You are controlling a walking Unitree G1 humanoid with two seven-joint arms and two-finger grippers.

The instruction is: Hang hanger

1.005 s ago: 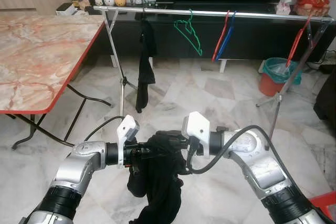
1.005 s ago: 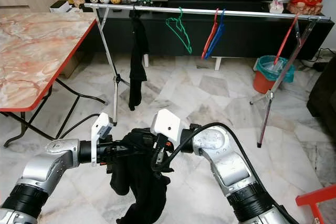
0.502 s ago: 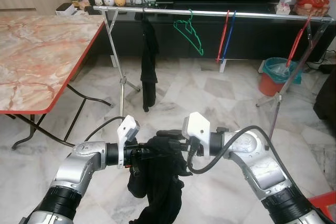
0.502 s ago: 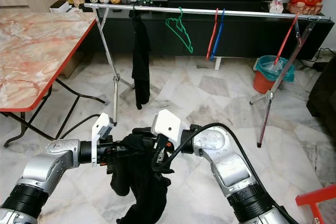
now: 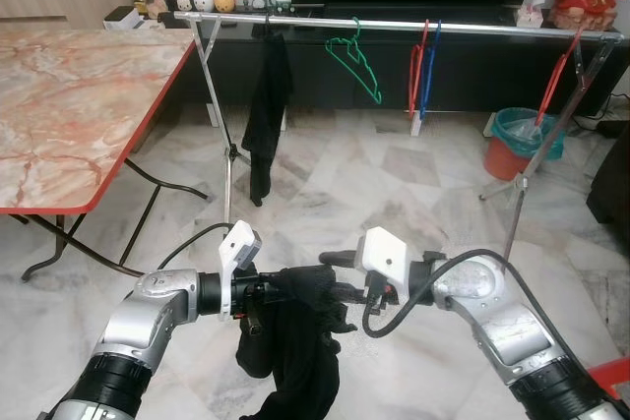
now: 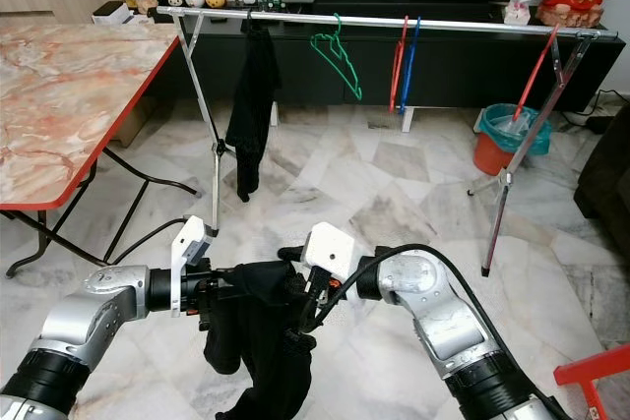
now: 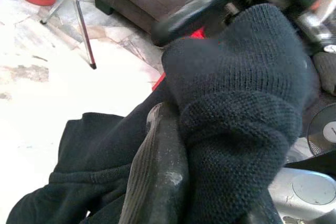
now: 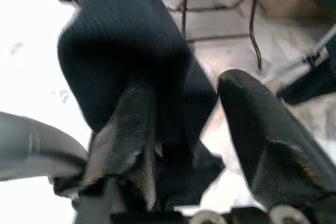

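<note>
A black knitted garment hangs low in front of me, bunched over my left gripper, which is shut on it; one finger is pressed against the knit. My right gripper is just right of the bunch, open. In the right wrist view its fingers stand apart, with the cloth lying over one of them. Ahead, a silver clothes rail carries a green hanger, a red and blue pair, a red hanger and a hanging black garment.
A marble-topped folding table with a red edge stands at my left. A red bucket sits on the floor near the rail's right stand. A dark TV cabinet runs behind the rail. Something red sits at the lower right.
My right gripper has drawn back to the right and a little lower, off the bunched cloth. The black garment on the rail has swung to the left. My left gripper still holds.
</note>
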